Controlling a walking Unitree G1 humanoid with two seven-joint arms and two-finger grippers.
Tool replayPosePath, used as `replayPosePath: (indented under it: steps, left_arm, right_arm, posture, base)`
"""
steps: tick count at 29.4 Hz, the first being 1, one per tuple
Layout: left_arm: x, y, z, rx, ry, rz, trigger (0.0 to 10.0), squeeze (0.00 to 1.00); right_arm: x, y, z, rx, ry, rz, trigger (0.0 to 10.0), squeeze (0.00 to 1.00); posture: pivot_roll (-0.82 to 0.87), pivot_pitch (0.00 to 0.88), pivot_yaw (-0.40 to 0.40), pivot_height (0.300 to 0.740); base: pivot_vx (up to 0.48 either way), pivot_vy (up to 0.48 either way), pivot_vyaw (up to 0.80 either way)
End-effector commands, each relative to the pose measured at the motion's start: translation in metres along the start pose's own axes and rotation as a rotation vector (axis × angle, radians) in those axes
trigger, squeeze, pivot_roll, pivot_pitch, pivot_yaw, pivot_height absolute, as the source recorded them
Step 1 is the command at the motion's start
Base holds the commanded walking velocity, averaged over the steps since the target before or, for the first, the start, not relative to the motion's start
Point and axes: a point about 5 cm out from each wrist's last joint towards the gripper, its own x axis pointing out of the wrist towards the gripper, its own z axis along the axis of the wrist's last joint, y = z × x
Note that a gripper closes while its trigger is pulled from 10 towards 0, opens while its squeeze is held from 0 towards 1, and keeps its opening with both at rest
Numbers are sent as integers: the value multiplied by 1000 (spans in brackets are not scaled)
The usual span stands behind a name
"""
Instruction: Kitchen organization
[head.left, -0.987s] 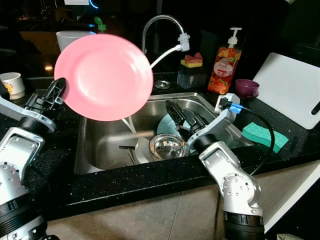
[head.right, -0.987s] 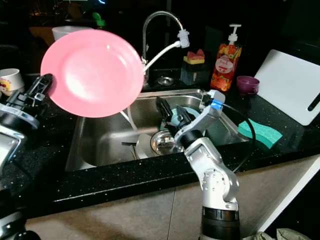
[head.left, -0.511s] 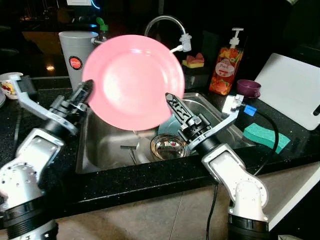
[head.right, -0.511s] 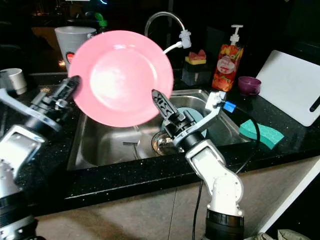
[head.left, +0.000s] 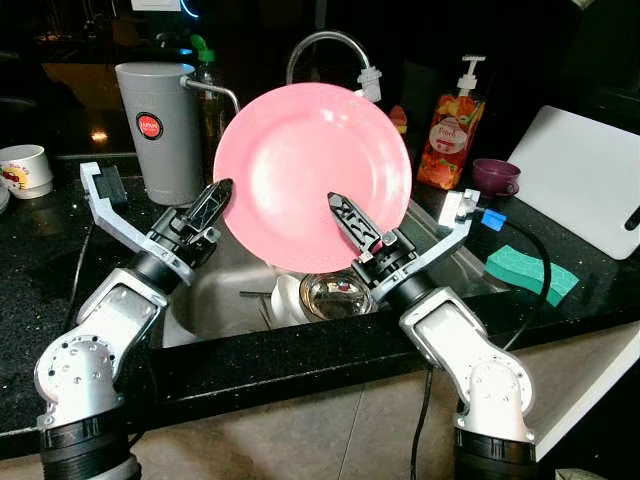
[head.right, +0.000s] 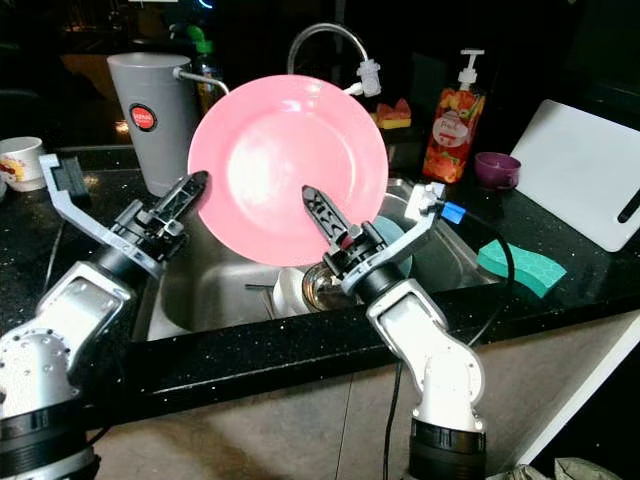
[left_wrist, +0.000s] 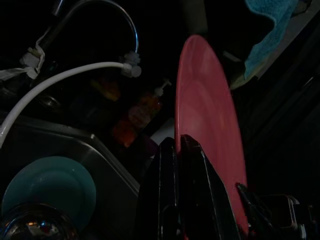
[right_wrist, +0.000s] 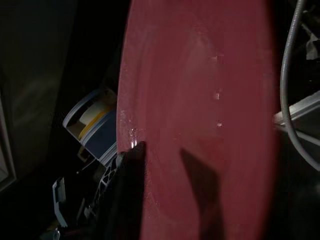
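Note:
A large pink plate (head.left: 310, 170) stands nearly upright in the air over the steel sink (head.left: 210, 295). My left gripper (head.left: 218, 195) is shut on its left rim; the left wrist view shows the plate's (left_wrist: 210, 125) rim pinched between the fingers. My right gripper (head.left: 347, 212) is up at the plate's lower right, open, one finger lying across the front face. Seen from the right wrist, the plate (right_wrist: 210, 100) is very close. In the sink lie a steel bowl (head.left: 335, 295), a teal plate (head.right: 392, 238) and a white dish (head.left: 285, 297).
On the black counter: a grey canister (head.left: 155, 130) and a mug (head.left: 25, 170) at the left, and a soap bottle (head.left: 447, 135), purple cup (head.left: 495, 177), teal sponge (head.left: 530, 272) and white cutting board (head.left: 585, 180) at the right. The faucet (head.left: 320, 45) arches behind the plate.
My left arm has carried the pink plate rightward to the middle over the sink. My right gripper has moved only a little and is now at the plate's lower right.

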Motion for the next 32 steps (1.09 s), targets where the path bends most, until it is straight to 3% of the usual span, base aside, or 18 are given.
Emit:
replayPosePath:
  steps: [1,15,16,20,21,22,28,31,32]
  left_arm:
    - [-2,-1,-4,26,25,-5,10000,0]
    - [-1,6,-9,53,29,68,10000,0]
    - [-1,10,-9,48,21,93,10000,1000]
    - [-4,18,-9,53,6,162,10000,1000]
    - [-6,23,-8,57,-2,205,10000,1000]
    - [-9,30,-7,75,-5,262,10000,0]
    - [-21,46,-2,90,-26,372,10000,0]
    - [-24,49,-4,128,-1,397,10000,0]
    - [-24,49,-4,128,-1,397,10000,0]
  right_arm:
    - [1,0,-4,43,-19,1,0,0]
    - [0,-7,-4,28,-27,-50,0,0]
    - [0,-8,-3,22,-29,-60,0,0]
    - [1,-12,-1,5,-34,-87,0,0]
    - [2,-16,1,-10,-38,-113,7882,0]
    - [3,-19,3,-29,-47,-138,10000,0]
    - [9,-42,12,-125,-90,-301,10000,0]
    - [15,-66,10,-322,-27,-496,10000,0]
    - [15,-66,10,-322,-27,-496,10000,0]
  posture:
    - [79,92,-60,740]
    - [80,89,-58,740]
    - [80,89,-58,740]
    - [80,90,-58,740]
    - [80,90,-58,740]
    - [82,92,-54,740]
    - [89,89,-56,740]
    - [96,86,-58,740]
    - [96,86,-58,740]
  base:
    - [0,0,0]
    - [0,0,0]
    - [0,0,0]
    - [0,0,0]
    - [0,0,0]
    - [0,0,0]
    - [0,0,0]
    - [0,0,0]
    - [0,0,0]
